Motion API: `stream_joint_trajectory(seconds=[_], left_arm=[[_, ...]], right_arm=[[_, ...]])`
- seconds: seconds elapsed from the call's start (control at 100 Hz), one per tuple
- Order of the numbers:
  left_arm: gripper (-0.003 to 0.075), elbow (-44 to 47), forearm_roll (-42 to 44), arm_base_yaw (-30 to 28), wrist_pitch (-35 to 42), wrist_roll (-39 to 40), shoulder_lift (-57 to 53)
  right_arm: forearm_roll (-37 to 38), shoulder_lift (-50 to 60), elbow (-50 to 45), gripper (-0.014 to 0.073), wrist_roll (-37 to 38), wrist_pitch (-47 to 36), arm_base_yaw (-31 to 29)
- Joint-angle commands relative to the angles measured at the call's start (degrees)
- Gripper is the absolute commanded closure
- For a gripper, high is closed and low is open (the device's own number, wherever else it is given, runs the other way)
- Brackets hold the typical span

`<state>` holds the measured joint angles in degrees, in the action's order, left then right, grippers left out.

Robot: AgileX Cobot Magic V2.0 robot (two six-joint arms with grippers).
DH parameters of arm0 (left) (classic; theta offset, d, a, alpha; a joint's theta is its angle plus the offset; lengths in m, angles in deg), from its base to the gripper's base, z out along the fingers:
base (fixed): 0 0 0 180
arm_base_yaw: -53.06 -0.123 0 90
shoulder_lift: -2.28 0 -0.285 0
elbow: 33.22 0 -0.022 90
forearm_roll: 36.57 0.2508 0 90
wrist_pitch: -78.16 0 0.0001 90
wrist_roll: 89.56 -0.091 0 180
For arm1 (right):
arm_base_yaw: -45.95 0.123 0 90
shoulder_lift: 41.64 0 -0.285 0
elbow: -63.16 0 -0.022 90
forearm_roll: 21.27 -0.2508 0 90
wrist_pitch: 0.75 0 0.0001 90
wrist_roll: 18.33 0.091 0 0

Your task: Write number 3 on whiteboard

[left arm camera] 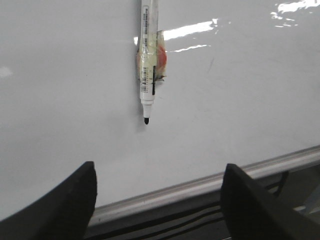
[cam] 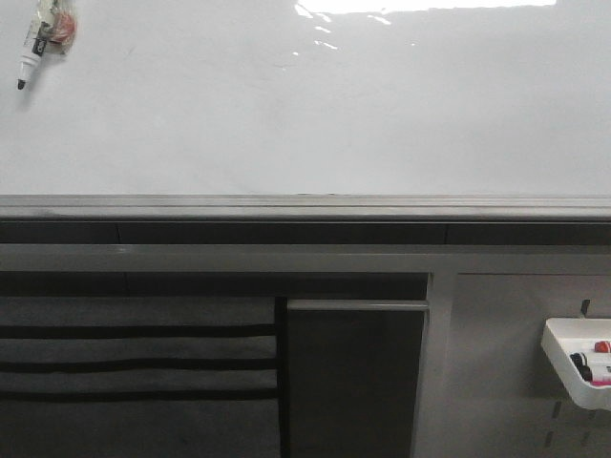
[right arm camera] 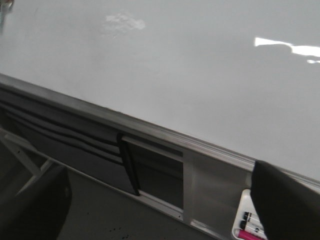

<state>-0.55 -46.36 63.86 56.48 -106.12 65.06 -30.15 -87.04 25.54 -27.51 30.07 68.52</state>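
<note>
The whiteboard (cam: 315,105) fills the upper front view, glossy white and bare; no number 3 shows on it. A white marker (cam: 38,43) with a black tip hangs taped to the board at its top left, tip down. In the left wrist view the marker (left arm camera: 148,65) hangs ahead of my left gripper (left arm camera: 157,187), which is open and empty, with its fingers (left arm camera: 70,200) wide apart below the pen. My right gripper (right arm camera: 160,200) is open and empty, low before the board's rail (right arm camera: 150,131). Neither gripper shows in the front view.
A grey metal rail (cam: 305,205) runs along the board's lower edge. Below it are a dark slotted panel (cam: 134,363) and a grey panel (cam: 506,363). A small white tray of markers (cam: 580,361) hangs at the lower right, and also shows in the right wrist view (right arm camera: 246,222).
</note>
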Motion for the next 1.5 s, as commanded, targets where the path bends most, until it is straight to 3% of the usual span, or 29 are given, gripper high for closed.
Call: stream_joint_trajectory(seconds=[0.0, 0.25, 0.56, 1.01, 1.19, 1.33, 1.49], left_arm=[[0.0238, -4.12, 0.13, 0.54, 7.49, -0.19, 4.94], [0.0238, -11.06, 1.48, 0.54, 12.47, -0.19, 20.31], [0.0250, -15.37, 2.04, 0.54, 15.99, -0.19, 27.45], [0.0640, -15.37, 2.04, 0.54, 17.43, -0.19, 27.55], [0.0739, -15.63, 2.04, 0.54, 10.13, -0.19, 25.06], [0.0739, -15.86, 2.04, 0.80, -1.62, -0.72, 20.67], [0.0739, -15.86, -0.64, 4.85, -15.37, -11.83, 14.50]], right_arm=[[-0.60, -2.39, 2.08, -0.0061, -1.27, -7.08, 2.23], [-0.60, -6.63, 2.08, -0.0061, -1.27, -9.79, 3.08], [-0.60, -6.89, 2.08, -0.0061, -1.27, -9.67, 3.08], [-0.60, -6.89, 2.08, -0.0061, -1.27, -9.41, 3.08], [-0.83, -6.89, 3.81, -0.0061, -1.27, -2.87, 3.08], [-3.59, -6.89, 7.05, -0.0061, -1.41, 3.25, 3.08], [-9.70, -8.29, 10.78, -0.0061, -8.81, 11.79, 3.08]])
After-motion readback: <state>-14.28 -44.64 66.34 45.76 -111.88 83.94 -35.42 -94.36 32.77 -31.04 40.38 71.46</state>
